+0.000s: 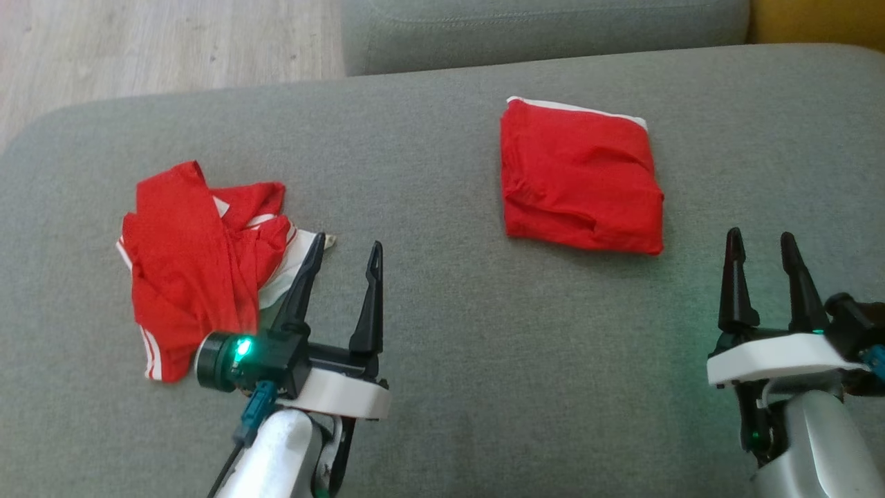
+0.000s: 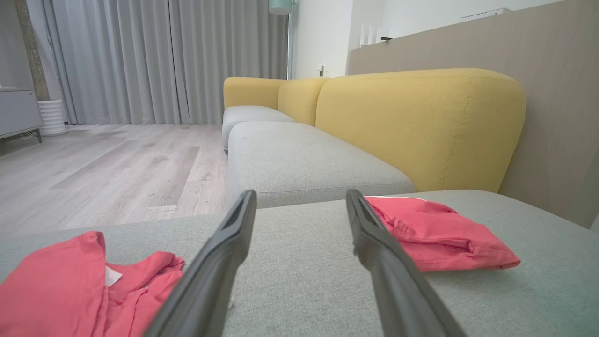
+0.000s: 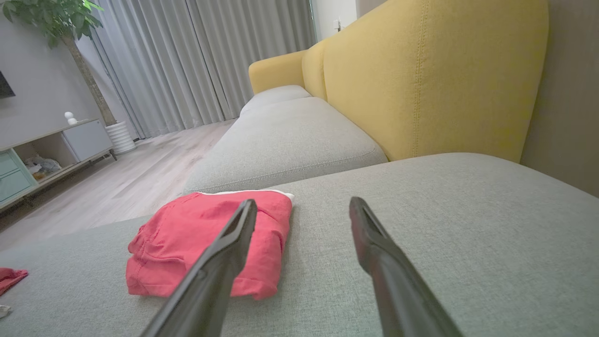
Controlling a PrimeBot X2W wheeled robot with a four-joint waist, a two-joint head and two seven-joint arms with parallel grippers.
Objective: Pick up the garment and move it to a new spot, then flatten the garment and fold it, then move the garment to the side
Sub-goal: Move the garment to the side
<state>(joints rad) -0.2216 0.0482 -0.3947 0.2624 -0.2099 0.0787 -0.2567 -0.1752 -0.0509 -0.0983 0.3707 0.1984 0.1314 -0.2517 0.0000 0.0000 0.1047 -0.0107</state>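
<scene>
The crumpled red garment (image 1: 200,263) lies heaped on the grey sofa cushion (image 1: 442,332), just beside the left claw (image 1: 348,242), whose fingers are apart and empty. The right claw (image 1: 760,235) is likewise spread. It is best to swing left and pinch a raised fold, not the cushion.

Head view: crumpled garment (image 1: 193,263) on the cushion (image 1: 442,332) at 9 o'clock; folded garment (image 1: 579,178) at 1 o'clock, well apart; second cushion (image 1: 546,34) behind at 12 o'clock.
</scene>
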